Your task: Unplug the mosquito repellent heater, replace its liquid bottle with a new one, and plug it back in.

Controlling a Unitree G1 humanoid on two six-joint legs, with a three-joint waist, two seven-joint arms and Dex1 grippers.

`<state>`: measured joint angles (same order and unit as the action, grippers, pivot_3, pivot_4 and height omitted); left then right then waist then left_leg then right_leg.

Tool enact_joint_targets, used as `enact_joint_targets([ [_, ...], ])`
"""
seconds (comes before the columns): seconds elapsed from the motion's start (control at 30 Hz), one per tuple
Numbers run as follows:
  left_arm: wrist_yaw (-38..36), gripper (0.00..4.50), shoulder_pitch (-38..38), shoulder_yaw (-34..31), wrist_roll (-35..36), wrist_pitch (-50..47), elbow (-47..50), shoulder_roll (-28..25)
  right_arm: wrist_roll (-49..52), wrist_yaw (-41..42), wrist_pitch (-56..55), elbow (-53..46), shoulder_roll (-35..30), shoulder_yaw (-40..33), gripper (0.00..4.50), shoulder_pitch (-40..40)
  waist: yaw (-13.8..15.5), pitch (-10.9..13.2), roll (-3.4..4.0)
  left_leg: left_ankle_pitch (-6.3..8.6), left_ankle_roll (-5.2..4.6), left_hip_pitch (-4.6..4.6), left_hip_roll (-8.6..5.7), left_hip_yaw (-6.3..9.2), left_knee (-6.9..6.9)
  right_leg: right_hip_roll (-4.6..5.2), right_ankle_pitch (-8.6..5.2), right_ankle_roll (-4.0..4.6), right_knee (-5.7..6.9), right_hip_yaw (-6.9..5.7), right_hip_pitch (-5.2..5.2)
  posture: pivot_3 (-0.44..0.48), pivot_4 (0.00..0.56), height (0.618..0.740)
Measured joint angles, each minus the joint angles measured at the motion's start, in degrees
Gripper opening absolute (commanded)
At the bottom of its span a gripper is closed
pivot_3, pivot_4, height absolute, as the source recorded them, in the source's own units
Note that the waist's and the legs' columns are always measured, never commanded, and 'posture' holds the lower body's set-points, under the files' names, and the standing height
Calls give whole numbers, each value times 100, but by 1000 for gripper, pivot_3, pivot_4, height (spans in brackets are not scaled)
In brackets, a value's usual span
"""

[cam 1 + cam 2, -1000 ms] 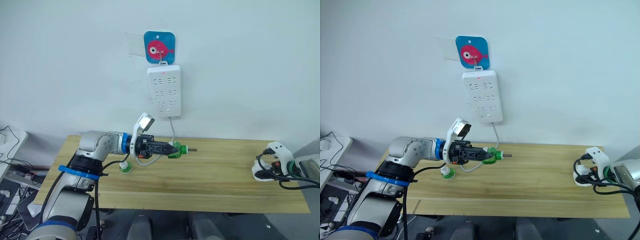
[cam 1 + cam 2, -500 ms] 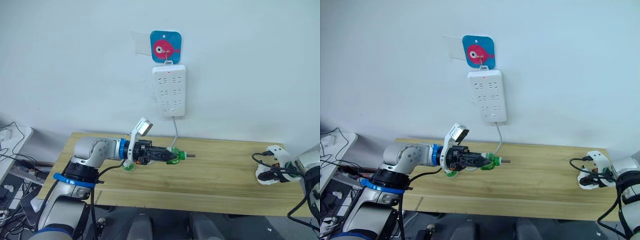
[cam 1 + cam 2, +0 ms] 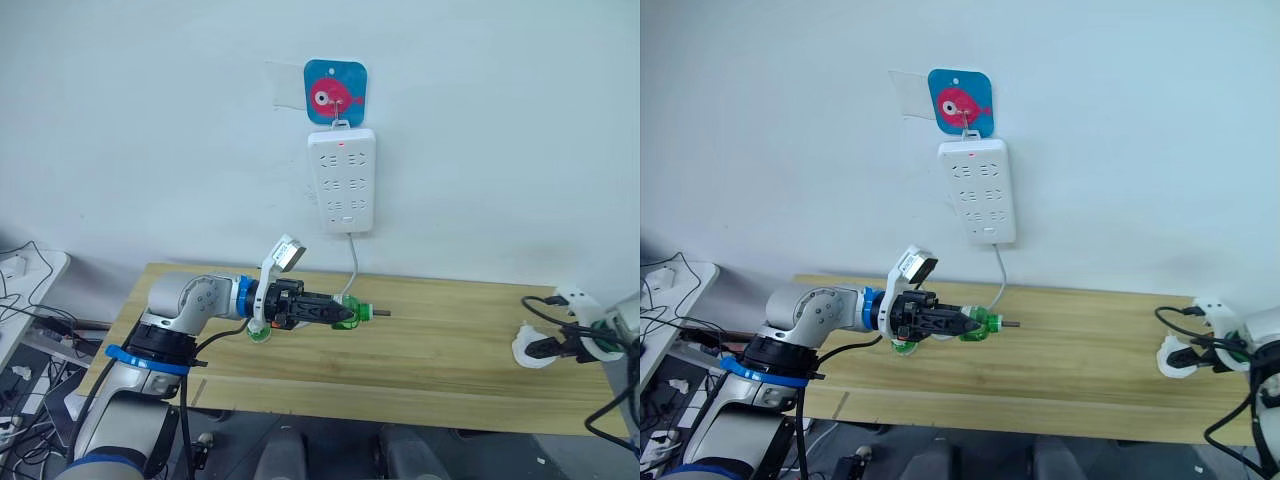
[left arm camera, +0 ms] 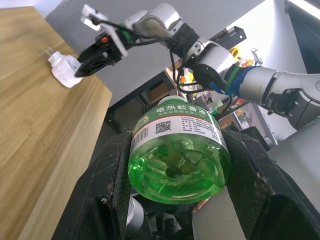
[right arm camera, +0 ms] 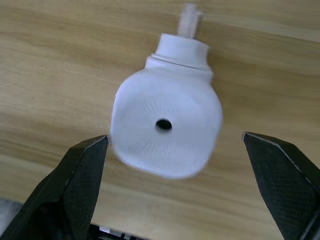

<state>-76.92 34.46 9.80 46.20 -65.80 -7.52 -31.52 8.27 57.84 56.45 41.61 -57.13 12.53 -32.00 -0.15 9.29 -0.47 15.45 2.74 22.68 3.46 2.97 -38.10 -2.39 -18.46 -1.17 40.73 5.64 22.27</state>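
One wooden table (image 3: 430, 350), one white power strip (image 3: 342, 180) on the wall under a fish hook (image 3: 334, 92), my left gripper (image 3: 345, 313) clamping one green liquid bottle (image 4: 177, 152), a second green bottle (image 3: 257, 333) behind it, one mosquito repellent heater (image 5: 166, 130) lying at the table's right end between my right gripper's (image 5: 180, 145) spread fingers, untouched.
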Motion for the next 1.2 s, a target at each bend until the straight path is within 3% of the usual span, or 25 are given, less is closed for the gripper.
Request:
enact_joint_targets([
  [0.17,2,2256,132,-19,-65,202,-198,226,793,25,1538,-1962,-453,-1347,4479,472,-48,1,6,0,0,-2,0,2,0,0,0,0,3,0,-2,13,131,740],
  [0.3,191,2256,101,-106,-77,433,-110,537,1371,-440,2245,-3816,173,-3188,4479,1162,-116,1,2,0,1,3,2,8,4,0,-1,-2,-5,-6,-4,-13,133,740],
  [0.43,782,2256,-18,-417,-176,1111,61,1148,1711,-1374,2777,-5965,2231,-4764,4479,1490,-152,-2,4,-19,38,14,-1,8,4,7,-1,-2,-2,-6,1,-35,137,740],
  [0.53,1307,2256,-5,-606,-420,1872,88,1644,2010,-2042,3391,-7108,3836,-5846,4479,1005,-189,-2,3,-34,66,4,-3,8,9,12,1,-4,8,-4,0,-38,136,740],
  [0.57,1510,2256,11,-664,-551,2222,90,1841,2265,-2355,3482,-7596,4658,-6269,4479,809,-193,-3,4,-36,68,-3,-2,12,15,10,1,-4,16,-7,-1,-43,137,740],
  [0.67,1789,2256,59,-690,-752,2719,98,2054,2898,-3050,3561,-8343,6268,-6818,4479,709,-220,-4,10,-36,69,-5,0,17,23,5,1,-3,26,-10,3,-47,135,740],
  [0.73,1945,2256,100,-678,-887,2993,91,2205,3357,-3601,3561,-8793,6619,-7116,4479,509,-224,5,28,-39,75,5,-16,12,20,19,2,-6,20,-5,7,-57,134,740],
  [0.9,2006,2256,101,-665,-994,3173,86,2234,4104,-4593,3557,-9240,6638,-7219,4479,509,-306,3,24,-38,74,12,-32,11,22,35,3,-10,3,-3,4,-61,136,740],
  [1.2,2006,2256,101,-511,-1025,3251,100,2295,6045,-6587,2746,-8747,6639,-6342,4479,629,-505,4,23,-38,72,12,-32,14,24,34,3,-12,7,-3,4,-52,143,740],
])
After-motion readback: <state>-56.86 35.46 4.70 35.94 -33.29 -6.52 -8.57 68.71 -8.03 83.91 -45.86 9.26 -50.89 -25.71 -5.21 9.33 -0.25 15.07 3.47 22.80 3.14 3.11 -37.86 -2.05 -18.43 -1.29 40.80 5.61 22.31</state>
